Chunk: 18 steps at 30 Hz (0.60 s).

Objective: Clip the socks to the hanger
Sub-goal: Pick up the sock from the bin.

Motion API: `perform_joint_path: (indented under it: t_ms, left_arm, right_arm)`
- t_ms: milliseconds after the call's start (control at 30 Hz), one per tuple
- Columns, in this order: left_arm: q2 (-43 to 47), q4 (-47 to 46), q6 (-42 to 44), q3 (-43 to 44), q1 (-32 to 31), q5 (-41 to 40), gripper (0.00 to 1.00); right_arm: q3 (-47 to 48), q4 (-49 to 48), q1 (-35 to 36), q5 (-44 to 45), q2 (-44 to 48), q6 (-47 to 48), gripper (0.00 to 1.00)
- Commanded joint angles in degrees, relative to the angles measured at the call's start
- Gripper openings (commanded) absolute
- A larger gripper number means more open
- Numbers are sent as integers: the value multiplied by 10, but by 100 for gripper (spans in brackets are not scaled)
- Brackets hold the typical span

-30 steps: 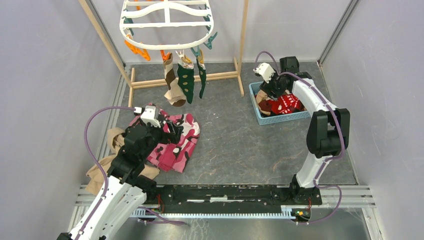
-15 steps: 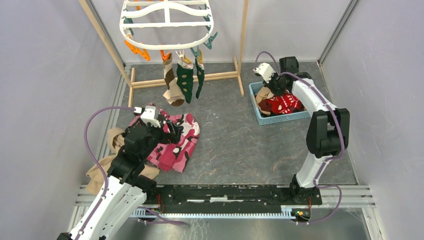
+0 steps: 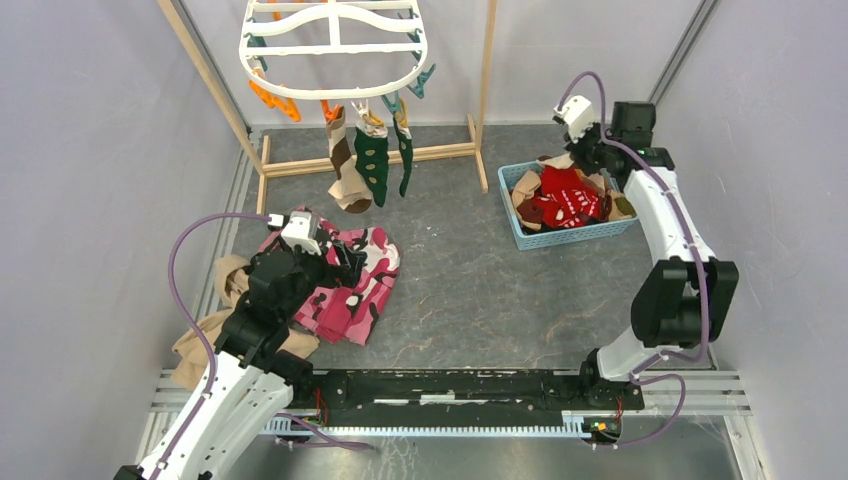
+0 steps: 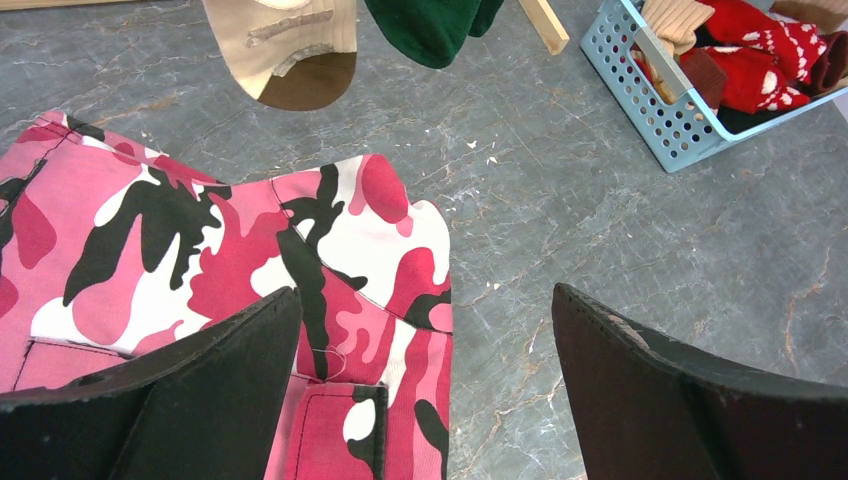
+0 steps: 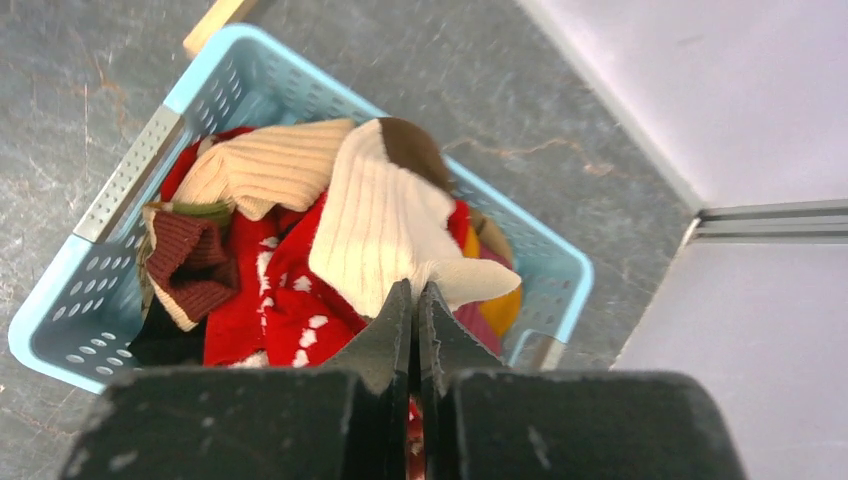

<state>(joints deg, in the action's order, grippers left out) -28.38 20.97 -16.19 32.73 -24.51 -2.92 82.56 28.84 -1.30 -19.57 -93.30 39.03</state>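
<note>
The white oval hanger hangs at the back left. Three socks are clipped to it: a tan and brown one and two dark green ones. My right gripper is shut on a cream ribbed sock with a brown toe and holds it just above the blue basket. In the basket lie a red sock with white pattern, a beige one and a brown one. In the top view the right gripper is over the basket's far right corner. My left gripper is open over the pink camouflage garment.
The blue basket sits on the grey floor at the right, near the wooden stand's foot. A tan cloth lies by the left arm. Walls close in at the left, back and right.
My right gripper has shut on the cream sock and moved up and to the right, away from the basket's left side. The left arm has not moved.
</note>
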Motion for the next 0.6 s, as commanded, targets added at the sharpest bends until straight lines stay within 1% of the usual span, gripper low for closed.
perform_joint_path:
  t_ms: [0,400,500,567]
  left_arm:
    - [2,-7,4,8,1,-6,100]
    - [9,-12,4,6,2,6,100]
    - [13,-19,2,5,2,23,100]
    - [16,-24,-2,5,3,34,100]
  right_arm:
    - [-10,-40,-20,-52,52,-22,0]
    - [-23,-63,-60,-148,120,-65,0]
    - [-23,-55,-65,-196,127,-69,0]
    - [-24,-44,-68,-246,128,-75,0]
